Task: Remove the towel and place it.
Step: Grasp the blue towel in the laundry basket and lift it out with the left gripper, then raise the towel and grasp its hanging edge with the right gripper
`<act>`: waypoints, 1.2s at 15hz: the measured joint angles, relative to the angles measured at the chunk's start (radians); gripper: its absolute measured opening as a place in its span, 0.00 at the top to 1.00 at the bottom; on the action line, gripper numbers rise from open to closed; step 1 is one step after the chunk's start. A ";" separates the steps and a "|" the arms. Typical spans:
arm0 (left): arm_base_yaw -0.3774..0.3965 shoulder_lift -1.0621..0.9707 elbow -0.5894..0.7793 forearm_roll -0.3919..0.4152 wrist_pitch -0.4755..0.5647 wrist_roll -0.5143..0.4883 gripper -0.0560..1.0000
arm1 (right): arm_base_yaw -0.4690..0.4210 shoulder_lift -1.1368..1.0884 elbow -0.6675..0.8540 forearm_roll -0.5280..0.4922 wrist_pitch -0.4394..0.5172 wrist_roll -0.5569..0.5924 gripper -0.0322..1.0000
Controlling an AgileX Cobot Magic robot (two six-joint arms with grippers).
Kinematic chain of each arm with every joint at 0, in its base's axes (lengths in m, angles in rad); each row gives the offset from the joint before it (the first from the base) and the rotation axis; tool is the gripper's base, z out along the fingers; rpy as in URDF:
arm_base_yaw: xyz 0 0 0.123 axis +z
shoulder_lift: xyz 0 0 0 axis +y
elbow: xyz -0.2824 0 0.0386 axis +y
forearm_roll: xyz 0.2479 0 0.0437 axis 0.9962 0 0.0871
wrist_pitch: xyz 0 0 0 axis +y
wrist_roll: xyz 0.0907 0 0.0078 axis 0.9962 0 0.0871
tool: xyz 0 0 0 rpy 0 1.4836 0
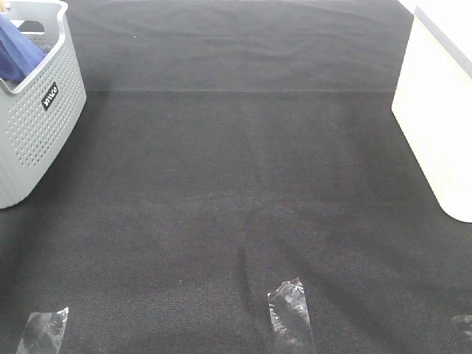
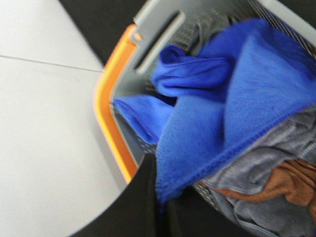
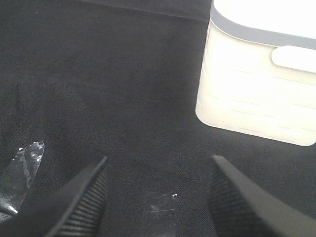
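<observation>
The royal-blue towel (image 1: 15,51) lies bunched in the grey perforated basket (image 1: 40,129) at the table's far left. In the left wrist view the towel (image 2: 237,98) drapes over grey and brown cloths (image 2: 276,182) inside the basket (image 2: 158,34), which has an orange rim. My left gripper (image 2: 159,210) shows as two dark fingers close together, with the towel's stitched edge pinched between them. My right gripper (image 3: 158,165) is open and empty, high over the black tablecloth. Neither gripper shows in the exterior view.
A white bin (image 1: 442,125) stands at the right edge and also shows in the right wrist view (image 3: 256,94). Pieces of clear tape (image 1: 289,310) lie on the black cloth near the front. White floor (image 2: 39,123) lies beyond the basket.
</observation>
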 joint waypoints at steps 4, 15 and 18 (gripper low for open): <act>-0.074 -0.102 -0.018 0.002 -0.063 0.000 0.95 | 0.000 0.000 0.000 0.000 0.000 0.000 0.39; -0.376 -0.218 -0.018 0.020 -0.203 0.000 0.95 | 0.000 0.421 -0.016 0.341 -0.402 -0.262 0.39; -0.455 -0.218 -0.018 0.020 -0.203 0.000 0.95 | 0.000 0.700 -0.016 0.705 -0.503 -0.746 0.39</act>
